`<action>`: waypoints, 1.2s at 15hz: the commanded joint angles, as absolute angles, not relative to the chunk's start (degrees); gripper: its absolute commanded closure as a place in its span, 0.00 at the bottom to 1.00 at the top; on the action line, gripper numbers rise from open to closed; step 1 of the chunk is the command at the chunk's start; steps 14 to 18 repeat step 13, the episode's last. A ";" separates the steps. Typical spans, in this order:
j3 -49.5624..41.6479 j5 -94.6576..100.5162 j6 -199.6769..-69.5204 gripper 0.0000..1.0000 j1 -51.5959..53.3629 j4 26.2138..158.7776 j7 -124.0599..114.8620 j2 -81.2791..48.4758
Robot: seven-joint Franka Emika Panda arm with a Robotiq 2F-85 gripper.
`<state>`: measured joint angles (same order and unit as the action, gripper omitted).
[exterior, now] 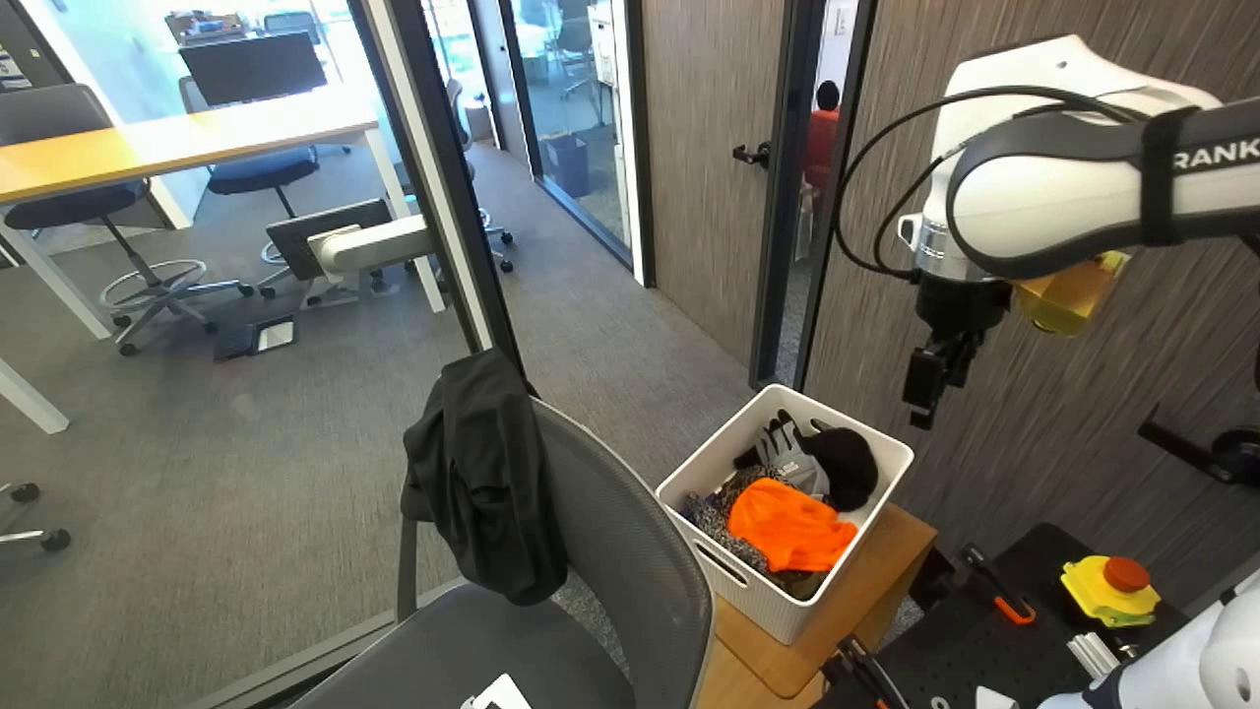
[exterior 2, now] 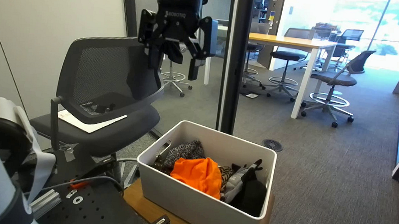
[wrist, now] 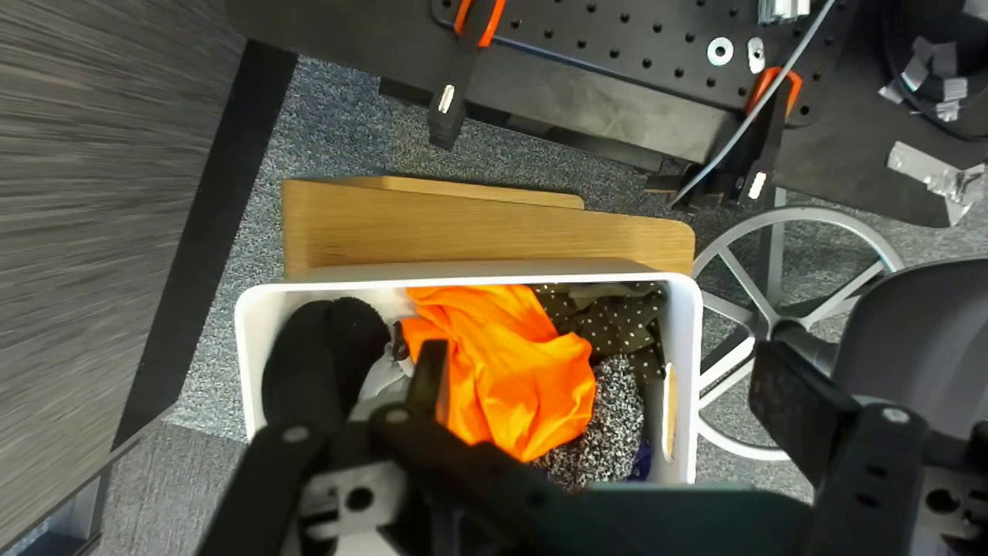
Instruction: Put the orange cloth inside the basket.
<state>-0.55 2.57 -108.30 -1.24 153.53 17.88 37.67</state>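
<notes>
The orange cloth (exterior: 792,527) lies crumpled inside the white basket (exterior: 773,612), on top of other fabrics. Both exterior views show the cloth (exterior 2: 198,174) and the basket (exterior 2: 192,205). In the wrist view the cloth (wrist: 509,367) lies near the middle of the basket (wrist: 684,386), among a black item, a grey glove, a dotted dark cloth and a black-and-white knit. My gripper (exterior 2: 172,67) is open and empty, well above the basket rim. In an exterior view it (exterior: 930,384) hangs near the wooden wall. In the wrist view its fingers (wrist: 614,390) are wide apart.
The basket stands on a wooden stand (wrist: 478,232). A grey mesh chair (exterior: 630,522) with a black garment (exterior: 482,473) over its back is beside it. A black perforated table (exterior 2: 96,207) with clamps is on another side. A wood-grain wall (exterior: 1063,394) is close to the arm.
</notes>
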 commanded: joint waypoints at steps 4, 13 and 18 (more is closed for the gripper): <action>-2.75 2.84 -108.54 0.00 1.03 157.54 17.08 44.65; -4.08 3.35 -108.12 0.00 0.84 156.33 16.95 44.16; -4.08 3.35 -108.12 0.00 0.84 156.33 16.95 44.16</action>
